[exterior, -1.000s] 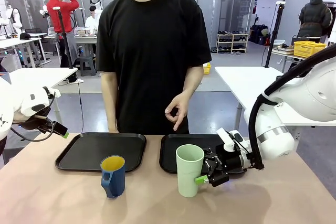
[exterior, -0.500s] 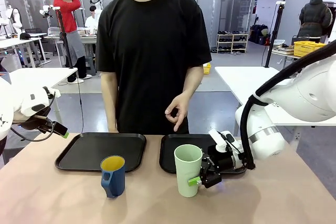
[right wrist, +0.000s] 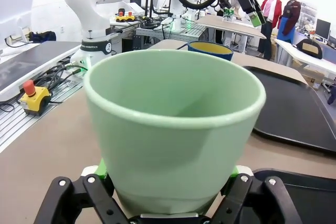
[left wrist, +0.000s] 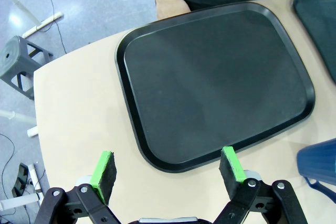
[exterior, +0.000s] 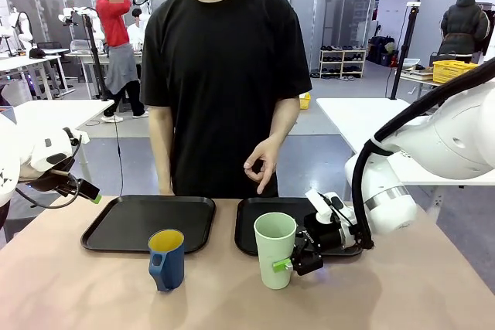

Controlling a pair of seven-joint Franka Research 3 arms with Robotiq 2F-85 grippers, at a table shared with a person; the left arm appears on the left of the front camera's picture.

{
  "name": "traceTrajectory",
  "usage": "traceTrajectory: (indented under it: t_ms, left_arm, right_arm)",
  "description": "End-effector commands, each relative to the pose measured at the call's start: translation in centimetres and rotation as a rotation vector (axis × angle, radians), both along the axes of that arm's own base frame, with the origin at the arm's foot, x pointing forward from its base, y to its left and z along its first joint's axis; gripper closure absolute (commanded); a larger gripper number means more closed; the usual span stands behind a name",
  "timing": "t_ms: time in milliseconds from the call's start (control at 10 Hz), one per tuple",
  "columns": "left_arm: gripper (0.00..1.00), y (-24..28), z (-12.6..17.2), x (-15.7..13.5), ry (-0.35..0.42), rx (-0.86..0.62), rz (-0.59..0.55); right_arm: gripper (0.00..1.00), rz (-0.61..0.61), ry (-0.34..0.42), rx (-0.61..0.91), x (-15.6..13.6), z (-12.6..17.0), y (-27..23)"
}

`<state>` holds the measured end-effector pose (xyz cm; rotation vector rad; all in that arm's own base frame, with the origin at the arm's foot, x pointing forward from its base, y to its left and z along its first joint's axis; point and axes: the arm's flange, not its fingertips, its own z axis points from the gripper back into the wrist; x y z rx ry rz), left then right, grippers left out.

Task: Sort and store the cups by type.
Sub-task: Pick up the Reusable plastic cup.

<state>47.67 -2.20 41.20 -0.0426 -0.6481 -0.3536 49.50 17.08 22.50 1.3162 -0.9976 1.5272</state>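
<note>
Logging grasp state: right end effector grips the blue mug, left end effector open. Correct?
No. The right end effector grips the mint-green tumbler, not the blue mug, which stands free; the right wrist view shows it. The left end effector is open, as stated.

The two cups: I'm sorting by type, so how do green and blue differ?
The mint-green tumbler is taller and handleless; the blue mug is shorter, with a handle. The tumbler is green inside, the mug yellow. The tumbler stands between the right gripper's fingers; the mug stands free. Both are upright on the table.
</note>
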Motion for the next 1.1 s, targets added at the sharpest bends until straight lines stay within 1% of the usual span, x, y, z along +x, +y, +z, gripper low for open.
traceTrajectory:
  t_ms: [0,100,200,300,500,600,800,900,1000]
  left_arm:
    - [0.00,0.0,0.2,-0.1,-0.004,-0.004,-0.001]
    - [0.00,0.0,0.2,-0.1,-0.004,-0.004,-0.001]
    - [0.00,0.0,0.2,-0.1,-0.004,-0.004,-0.001]
    - [0.00,0.0,0.2,-0.1,-0.004,-0.004,-0.001]
    - [0.00,0.0,0.2,-0.1,-0.004,-0.004,-0.001]
    - [0.00,0.0,0.2,-0.1,-0.004,-0.004,-0.001]
    - [0.00,0.0,0.2,-0.1,-0.004,-0.004,-0.001]
    - [0.00,0.0,0.2,-0.1,-0.004,-0.004,-0.001]
    - [0.00,0.0,0.2,-0.1,-0.004,-0.004,-0.001]
  right_arm:
    - [0.45,-0.018,0.015,0.019,0.1,0.1,0.6]
    - [0.55,-0.013,0.024,0.019,-0.2,0.4,0.7]
    - [0.55,0.002,0.049,0.018,-0.4,1.4,0.7]
    - [0.55,-0.020,0.050,0.002,-0.6,2.9,0.5]
    - [0.55,-0.067,0.013,-0.011,-1.5,6.8,-0.8]
    - [0.55,-0.083,0.007,-0.017,-1.8,7.8,-1.3]
    - [0.55,-0.082,-0.001,-0.015,-1.9,8.5,-1.9]
    - [0.55,-0.086,-0.037,-0.039,-1.7,8.0,-2.0]
    - [0.55,-0.059,-0.022,-0.009,-1.5,8.7,-1.9]
